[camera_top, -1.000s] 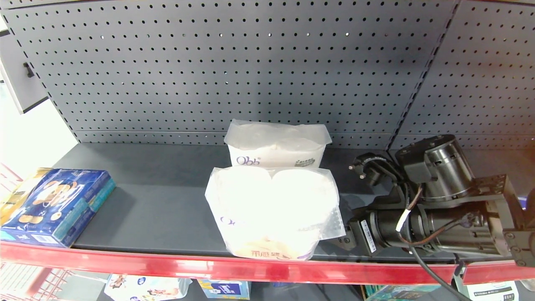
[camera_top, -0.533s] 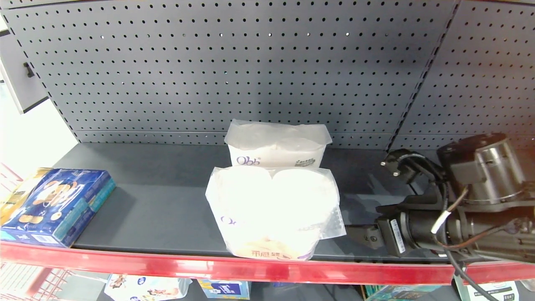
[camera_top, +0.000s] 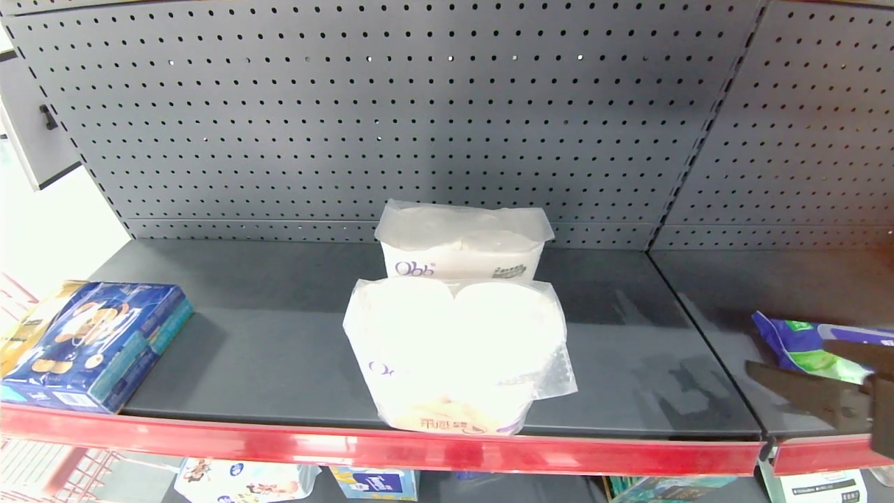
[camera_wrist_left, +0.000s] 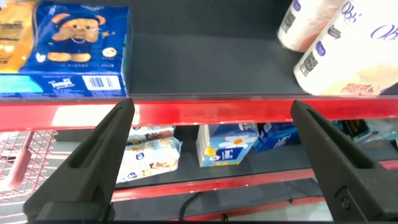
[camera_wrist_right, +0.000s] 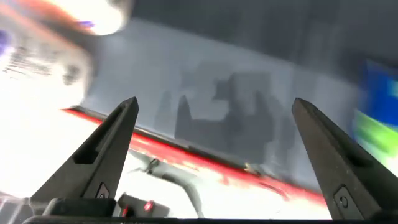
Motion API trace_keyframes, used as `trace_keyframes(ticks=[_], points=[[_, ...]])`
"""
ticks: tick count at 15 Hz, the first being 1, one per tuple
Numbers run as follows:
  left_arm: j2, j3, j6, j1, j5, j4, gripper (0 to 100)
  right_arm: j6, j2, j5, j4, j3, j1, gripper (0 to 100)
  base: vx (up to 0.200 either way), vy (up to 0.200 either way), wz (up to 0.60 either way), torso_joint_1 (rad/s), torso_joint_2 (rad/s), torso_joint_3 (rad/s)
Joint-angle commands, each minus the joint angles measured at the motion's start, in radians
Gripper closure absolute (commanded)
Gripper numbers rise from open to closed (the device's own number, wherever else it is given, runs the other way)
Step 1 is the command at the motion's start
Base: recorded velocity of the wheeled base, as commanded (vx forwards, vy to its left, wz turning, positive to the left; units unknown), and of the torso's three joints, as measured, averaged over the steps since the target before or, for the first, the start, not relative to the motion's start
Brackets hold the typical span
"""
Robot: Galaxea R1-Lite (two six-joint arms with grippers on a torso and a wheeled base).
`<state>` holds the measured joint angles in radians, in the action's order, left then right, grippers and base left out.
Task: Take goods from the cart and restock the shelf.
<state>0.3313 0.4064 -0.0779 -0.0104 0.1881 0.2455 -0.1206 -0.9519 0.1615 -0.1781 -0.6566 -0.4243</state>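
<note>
Well, head view: counting two white roll packs [camera_top: 454, 353] already on the shelf [camera_top: 265, 328], one behind the other, purple print on both, not read out. Right gripper [camera_top: 788, 355] at the shelf's right end, spread, empty.

Left wrist: left gripper [camera_wrist_left: 211, 106] wide apart, empty, facing the red lip [camera_wrist_left: 62, 115].

Right wrist: blurred, fingers spread.

Likely more stock to fetch.

The right gripper [camera_wrist_right: 214, 102] hangs with jaws wide apart over the grey shelf [camera_wrist_right: 261, 68] and its red front edge [camera_wrist_right: 186, 152], a blurred white pack [camera_wrist_right: 37, 56] to one side, a blue-green packet [camera_wrist_right: 379, 112] to the other
</note>
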Motion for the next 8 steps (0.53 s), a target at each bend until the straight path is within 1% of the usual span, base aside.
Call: trace_keyframes(ticks=[1, 2, 3, 4, 5, 7, 8], points=[[0.003, -0.015, 0.0, -0.008, 0.011, 0.0, 0, 0.003, 0.288, 0.012, -0.169, 0.002, 0.128, 0, 0.0, 0.0, 0.0, 0.0, 0.0, 0.0], [0.002, -0.018, 0.0, -0.01, 0.014, 0.0, 0, 0.003, 0.32, 0.015, -0.208, -0.005, 0.145, 0, 0.0, 0.0, 0.0, 0.0, 0.0, 0.0], [-0.005, -0.027, 0.0, -0.011, 0.017, 0.0, 0, 0.003, 0.372, 0.023, -0.278, -0.011, 0.176, 0, 0.0, 0.0, 0.0, 0.0, 0.0, 0.0], [-0.011, -0.038, 0.0, -0.011, 0.017, 0.0, 0, 0.003, 0.449, 0.046, -0.382, -0.018, 0.236, 0, 0.0, 0.0, 0.0, 0.0, 0.0, 0.0], [-0.024, -0.047, 0.0, -0.011, 0.017, 0.0, 0, 0.003, 0.486, 0.064, -0.428, -0.017, 0.279, 0, 0.0, 0.0, 0.0, 0.0, 0.0, 0.0], [-0.063, -0.078, 0.0, -0.011, 0.019, 0.003, 0, 0.004, 0.547, 0.11, -0.509, -0.003, 0.403, 0, 0.0, 0.0, 0.0, 0.0, 0.0, 0.0], [-0.074, -0.084, 0.0, -0.011, 0.017, 0.005, 0, 0.003, 0.559, 0.113, -0.54, 0.005, 0.444, 0, 0.0, 0.0, 0.0, 0.0, 0.0, 0.0]])
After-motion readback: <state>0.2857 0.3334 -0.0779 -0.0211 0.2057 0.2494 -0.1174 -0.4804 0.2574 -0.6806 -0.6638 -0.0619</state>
